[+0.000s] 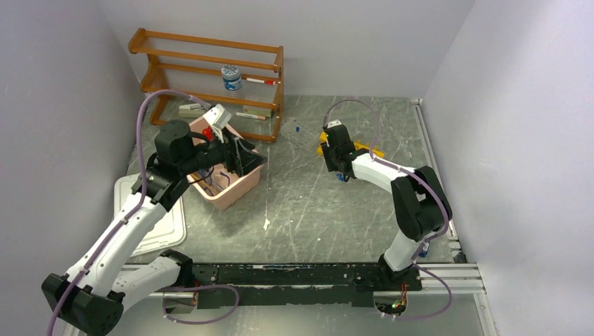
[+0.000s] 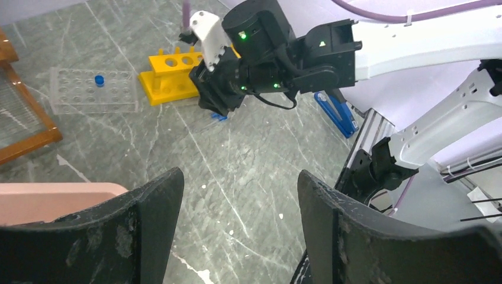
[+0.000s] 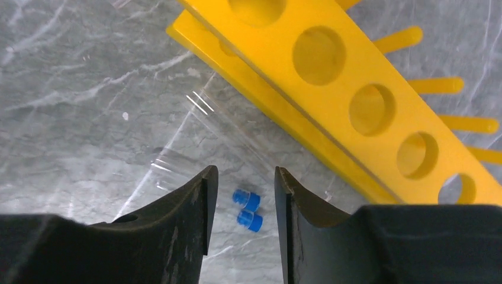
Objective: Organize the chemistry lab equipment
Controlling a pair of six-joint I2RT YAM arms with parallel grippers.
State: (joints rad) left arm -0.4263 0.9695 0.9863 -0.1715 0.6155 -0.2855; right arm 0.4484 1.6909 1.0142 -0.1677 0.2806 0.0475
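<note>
Two blue-capped thin tubes point(image 3: 247, 210) lie side by side on the grey table, their clear bodies running up-left. My right gripper point(image 3: 243, 174) is open and low over them, one finger on each side of the caps, not touching. The yellow holed rack point(image 3: 367, 106) lies just beyond it and also shows in the top view point(image 1: 364, 148) and the left wrist view point(image 2: 169, 74). My left gripper point(image 2: 240, 177) is open and empty, high above the right side of a pink bin point(image 1: 235, 190). Something red-tipped point(image 1: 208, 131) pokes out of the bin.
A wooden shelf point(image 1: 210, 52) with a jar point(image 1: 231, 77) stands at the back left. A clear holed rack point(image 2: 95, 90) holding one blue cap sits left of the yellow rack. A white lid point(image 1: 164, 224) lies front left. A blue tool point(image 2: 336, 113) lies by the right rail.
</note>
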